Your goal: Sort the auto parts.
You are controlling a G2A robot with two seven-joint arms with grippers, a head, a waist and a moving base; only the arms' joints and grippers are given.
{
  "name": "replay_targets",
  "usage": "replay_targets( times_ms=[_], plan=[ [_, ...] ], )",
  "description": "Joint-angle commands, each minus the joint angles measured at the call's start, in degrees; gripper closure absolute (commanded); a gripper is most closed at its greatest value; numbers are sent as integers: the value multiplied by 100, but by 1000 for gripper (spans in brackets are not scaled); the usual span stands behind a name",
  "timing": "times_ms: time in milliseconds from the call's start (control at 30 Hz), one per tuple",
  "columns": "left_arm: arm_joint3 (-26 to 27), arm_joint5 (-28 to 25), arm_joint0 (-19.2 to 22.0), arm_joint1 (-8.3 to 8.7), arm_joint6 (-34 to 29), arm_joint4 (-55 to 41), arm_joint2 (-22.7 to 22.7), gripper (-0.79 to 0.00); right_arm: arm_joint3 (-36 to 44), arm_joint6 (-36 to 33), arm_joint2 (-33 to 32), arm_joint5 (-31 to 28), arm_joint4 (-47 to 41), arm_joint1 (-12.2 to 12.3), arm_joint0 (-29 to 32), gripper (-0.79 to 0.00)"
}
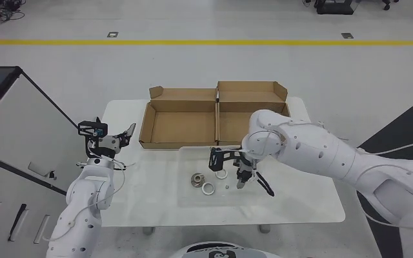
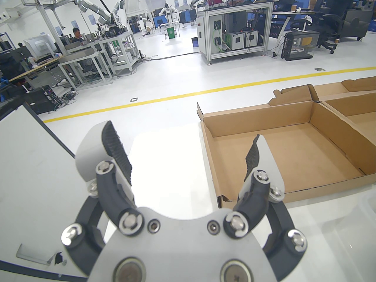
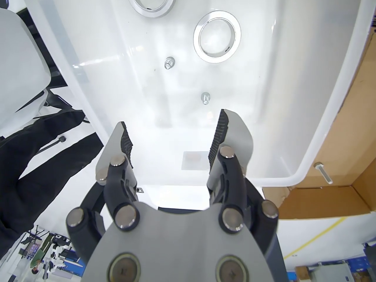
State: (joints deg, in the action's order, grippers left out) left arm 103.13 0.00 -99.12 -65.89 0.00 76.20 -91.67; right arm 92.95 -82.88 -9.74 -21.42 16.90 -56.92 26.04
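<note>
A white counter (image 1: 303, 200) carries 2 open brown cardboard boxes, side by side along its far edge, 1 to the left (image 1: 181, 126) and 1 to the right (image 1: 239, 126). Just in front of them sits a clear plastic tray (image 3: 326, 130). The right tool (image 3: 173, 136) hangs over the tray with its ridged fingers spread, holding nothing. Loose on the tray floor lie 2 shiny metal rings (image 3: 151, 13) (image 3: 196, 38), 2 small silver bolts (image 3: 169, 62) (image 3: 205, 97) and a grey flanged metal hub (image 1: 195, 180). A clear rectangular label (image 3: 194, 159) on the tray floor is too faint to read. A long silver bolt (image 3: 323, 172) lies inside a box, just past the tray rim. The left tool (image 2: 183, 132) sits near the counter's left edge, fingers spread and empty.
</note>
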Motion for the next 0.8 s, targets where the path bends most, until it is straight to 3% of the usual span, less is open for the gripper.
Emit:
replay_targets(
  times_ms=[0,300,767],
  plan=[
    [0,0,0,0,0,0,0,-785,-47,-17,0,16,86,-35,28,-502],
    [0,0,0,0,0,0,0,-785,-353,-12,0,11,416,-227,190,-394],
    [0,0,0,0,0,0,0,-785,-697,-82,0,81,632,-415,391,-323]
  ],
)
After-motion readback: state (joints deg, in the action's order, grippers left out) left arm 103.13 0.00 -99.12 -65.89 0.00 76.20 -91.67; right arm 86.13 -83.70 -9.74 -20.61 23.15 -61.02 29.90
